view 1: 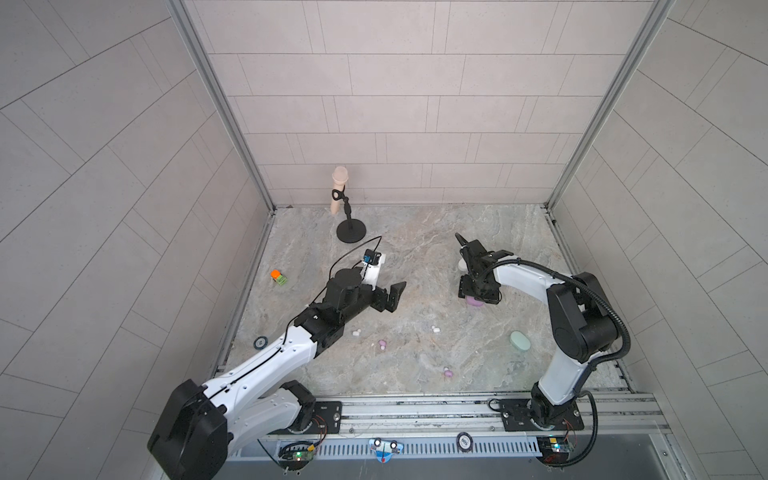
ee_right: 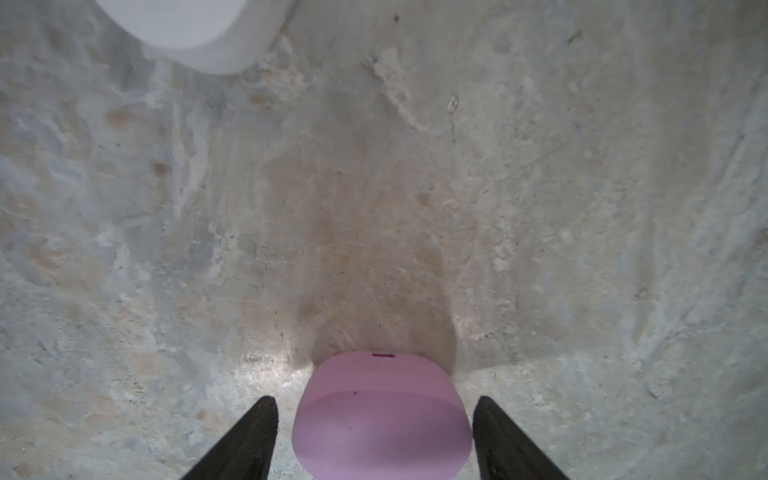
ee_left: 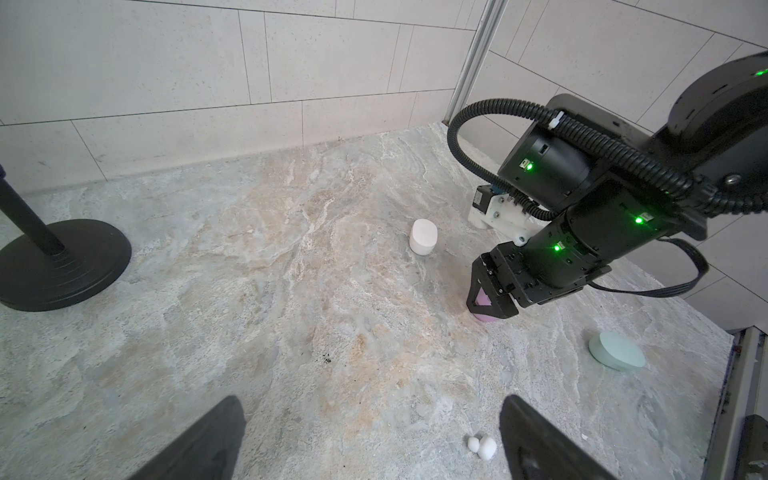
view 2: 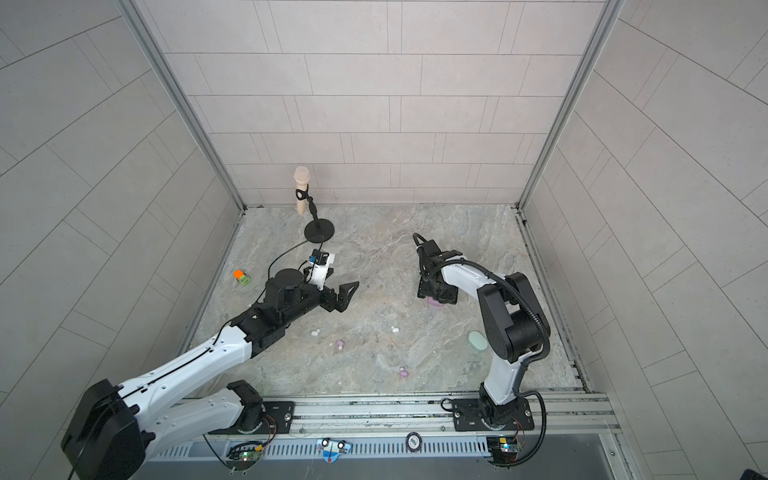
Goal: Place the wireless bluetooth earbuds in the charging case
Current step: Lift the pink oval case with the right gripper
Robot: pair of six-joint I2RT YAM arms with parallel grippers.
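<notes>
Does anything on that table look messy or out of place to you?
Yes: tiny white earbuds and lilac earbuds lie scattered loose across the table, far apart. An orange-green block lies stray far left.

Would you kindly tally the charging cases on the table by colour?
White case: 1
Lilac case: 1
Mint-green case: 1
Total: 3

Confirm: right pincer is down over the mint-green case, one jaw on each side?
Wrong colour: the right pincer is down over the lilac case, as the right wrist view shows. The mint-green case lies apart, untouched. One jaw on each side is right.
</notes>
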